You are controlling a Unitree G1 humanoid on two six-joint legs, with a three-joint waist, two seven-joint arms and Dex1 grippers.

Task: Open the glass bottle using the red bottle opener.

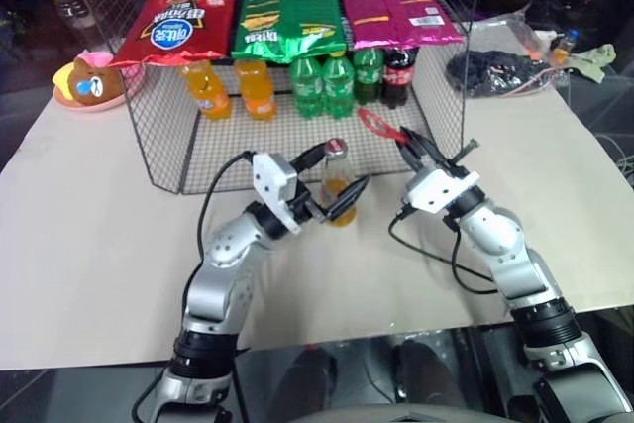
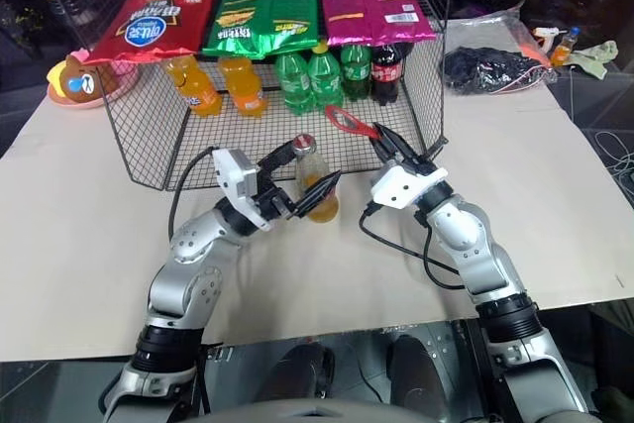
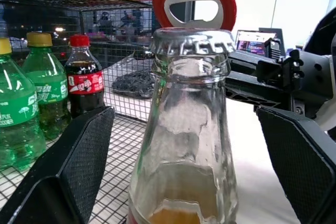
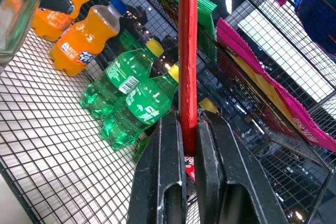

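Glass bottle (image 1: 338,183): we judge it fragile, slick | left end effector (image 1: 335,181) released, straddling bottle | right end effector (image 1: 403,140) clenching red bottle opener (image 1: 372,124) beside bottle's cap

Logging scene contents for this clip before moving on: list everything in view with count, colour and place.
glass bottle: one, clear with orange drink, capped, between the left tool's fingers
red bottle opener: one, red, clamped in right tool
wire rack: one, black, mid-table
snack bags: three, red, green, one pink, atop rack
orange soda bottles: two, inside rack
green soda bottles: three, inside rack
cola bottle: one, dark, inside rack
bear toy: one, brown, on pink plate, far left
left tool: open around bottle
right tool: shut on opener
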